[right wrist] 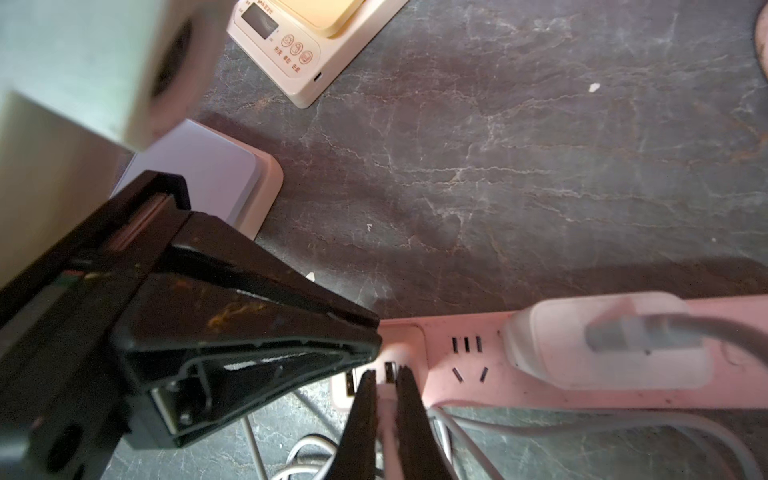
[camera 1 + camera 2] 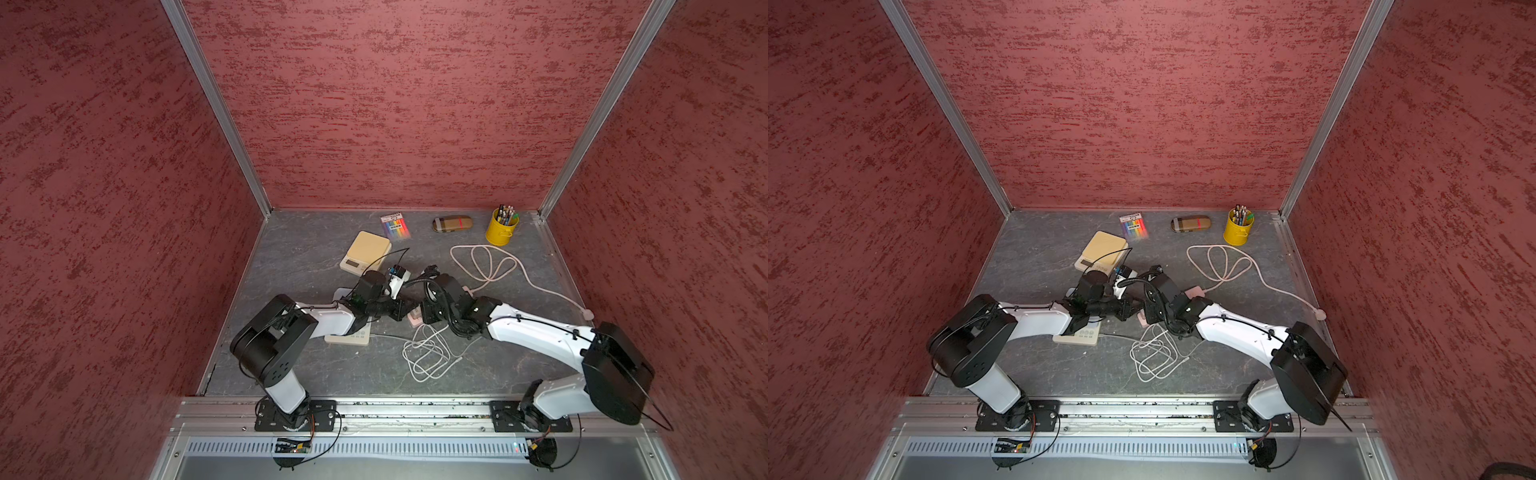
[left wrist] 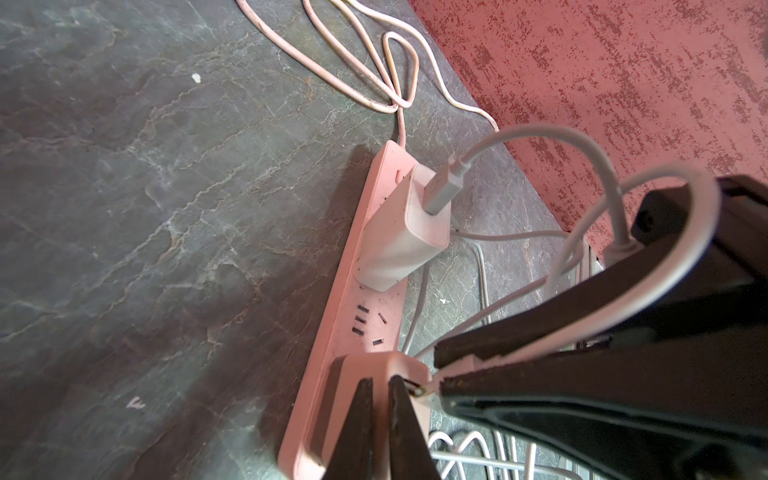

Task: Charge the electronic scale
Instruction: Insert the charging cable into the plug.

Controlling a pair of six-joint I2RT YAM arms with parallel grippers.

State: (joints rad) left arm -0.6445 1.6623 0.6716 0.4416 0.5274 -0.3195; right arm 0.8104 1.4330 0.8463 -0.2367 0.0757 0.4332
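An electronic scale (image 2: 365,249) with a cream-yellow top sits at the back of the table; its display and side port face me in the right wrist view (image 1: 299,45). A second, white scale (image 2: 351,336) lies under my left arm. Between the arms lies a pink power strip (image 3: 365,299) with a white charger (image 3: 405,237) plugged in. My left gripper (image 3: 381,380) is shut, its tips resting on the strip's raised end. My right gripper (image 1: 386,376) is shut on a white USB plug (image 3: 419,390), held right at the USB ports (image 1: 390,371) on that end.
White cable (image 2: 428,353) lies coiled in front of the strip. The strip's pink cord (image 2: 486,266) loops toward the back right. A yellow pencil cup (image 2: 501,227), a glasses case (image 2: 452,223) and a marker pack (image 2: 395,226) line the back wall.
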